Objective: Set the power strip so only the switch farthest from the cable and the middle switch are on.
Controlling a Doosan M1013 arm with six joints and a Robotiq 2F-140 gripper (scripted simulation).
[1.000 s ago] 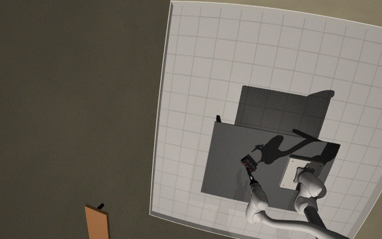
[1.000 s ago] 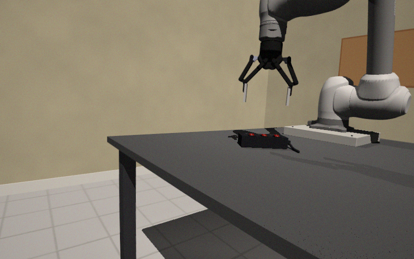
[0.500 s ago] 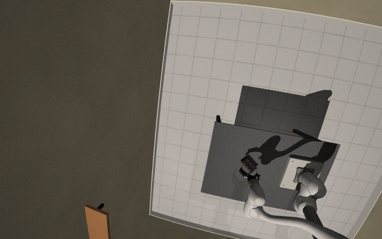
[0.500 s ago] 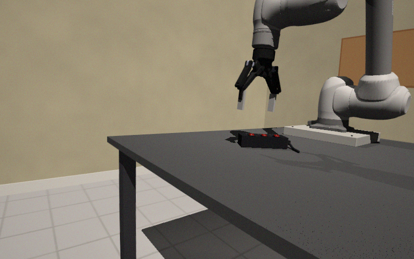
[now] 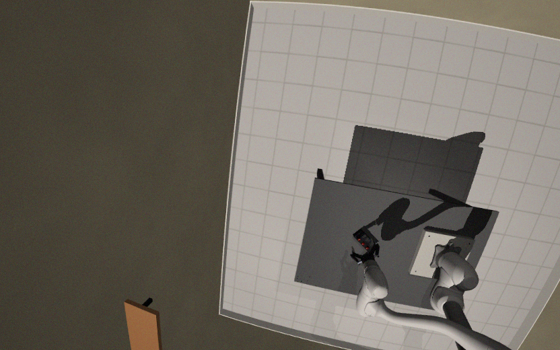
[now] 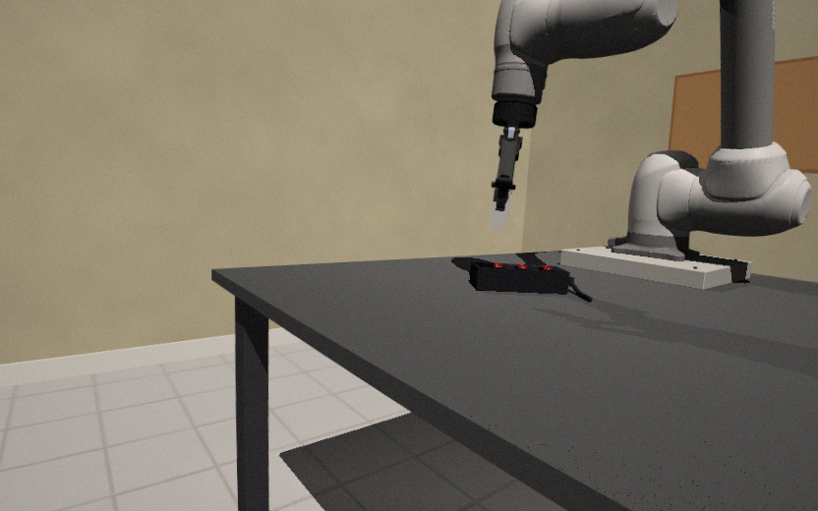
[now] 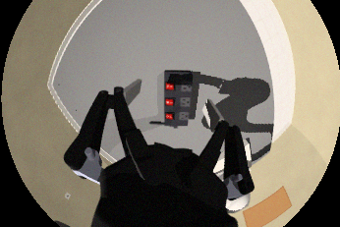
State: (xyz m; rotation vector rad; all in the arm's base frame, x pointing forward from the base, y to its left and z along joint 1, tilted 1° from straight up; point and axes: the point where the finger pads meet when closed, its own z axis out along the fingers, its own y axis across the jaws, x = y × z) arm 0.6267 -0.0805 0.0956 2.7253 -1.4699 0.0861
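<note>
The black power strip lies flat on the dark table, the right way up, with three red switches on top. Its cable leaves the end nearer the robot base. It also shows in the top view and in the wrist view. I cannot tell how each switch is set. My gripper hangs well above the strip's far end, pointing down, apart from it. In the wrist view its fingers stand wide apart with nothing between them.
The arm's white base plate sits on the table just behind the strip. The table's left edge drops to a tiled floor. An orange board hangs on the far wall.
</note>
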